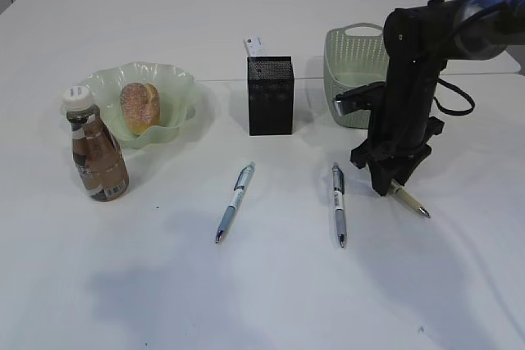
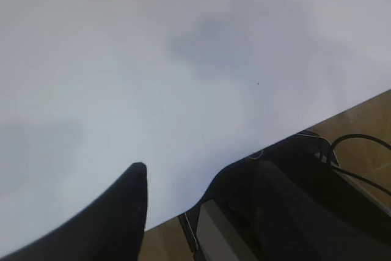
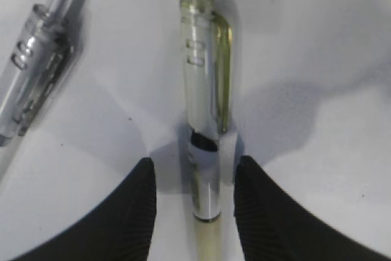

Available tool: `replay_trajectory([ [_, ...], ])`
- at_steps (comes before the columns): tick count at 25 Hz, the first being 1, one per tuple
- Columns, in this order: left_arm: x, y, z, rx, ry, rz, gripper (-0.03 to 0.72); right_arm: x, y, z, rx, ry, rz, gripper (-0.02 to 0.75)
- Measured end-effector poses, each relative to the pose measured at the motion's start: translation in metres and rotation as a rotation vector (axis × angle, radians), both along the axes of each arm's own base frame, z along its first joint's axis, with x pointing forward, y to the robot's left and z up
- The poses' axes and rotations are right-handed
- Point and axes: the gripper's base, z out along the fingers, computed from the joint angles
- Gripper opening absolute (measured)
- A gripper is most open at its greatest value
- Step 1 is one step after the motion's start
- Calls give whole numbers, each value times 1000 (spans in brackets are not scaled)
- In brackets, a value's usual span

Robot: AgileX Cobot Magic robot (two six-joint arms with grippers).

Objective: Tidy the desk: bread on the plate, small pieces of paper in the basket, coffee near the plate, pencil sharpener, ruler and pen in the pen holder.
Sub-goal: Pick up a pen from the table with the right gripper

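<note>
The bread (image 1: 141, 106) lies in the pale green plate (image 1: 182, 84) at the left, with the coffee (image 1: 95, 147) upright just in front of it. The black pen holder (image 1: 270, 96) stands mid-desk, and the whitish ruler (image 1: 256, 45) sticks out of its top. Behind the right arm is the basket (image 1: 351, 48). My right gripper (image 1: 392, 186) (image 3: 195, 164) is down at the desk, open, its jaws astride a yellowish clear pen (image 1: 412, 202) (image 3: 204, 90) with a gap on each side. My left gripper (image 2: 183, 172) is open and holds nothing. No pencil sharpener or paper pieces are in view.
Two more pens lie on the white desk (image 1: 271, 284): a grey one (image 1: 338, 202) (image 3: 36, 77) just left of my right gripper and a blue one (image 1: 236, 200) in front of the pen holder. The left wrist view shows the desk's near edge (image 2: 342, 111).
</note>
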Motion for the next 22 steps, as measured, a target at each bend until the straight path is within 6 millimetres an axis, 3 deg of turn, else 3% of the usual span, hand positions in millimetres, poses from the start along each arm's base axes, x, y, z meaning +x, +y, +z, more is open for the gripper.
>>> replay_trajectory([
  [22,1,-1,1,-19,-16,2,394,0,0,0,-1,1,-10,341],
])
